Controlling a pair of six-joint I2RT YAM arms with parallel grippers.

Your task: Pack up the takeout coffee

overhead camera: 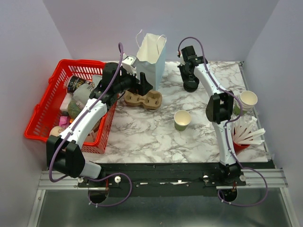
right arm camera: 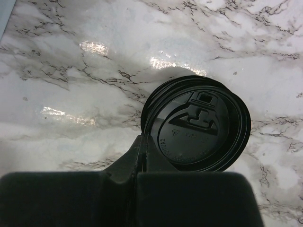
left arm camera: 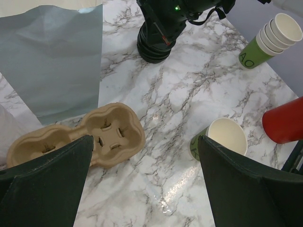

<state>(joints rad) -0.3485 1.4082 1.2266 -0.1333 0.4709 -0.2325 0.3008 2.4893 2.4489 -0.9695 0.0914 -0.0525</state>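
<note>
Right gripper [right arm camera: 140,142] pinching shut on the rim of the black lid [right arm camera: 196,125] at the far side of the counter [overhead camera: 142,135], olive-green cup [overhead camera: 182,120] standing lidless nearer, apart from it, left gripper [left arm camera: 146,142] hovering wide open above the cardboard carrier [left arm camera: 111,130].

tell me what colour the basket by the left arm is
Red. The basket shows best in the top external view.

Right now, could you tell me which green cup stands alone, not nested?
The open green cup mid-table, white inside; the others sit nested in a stack near the red cup.
</note>
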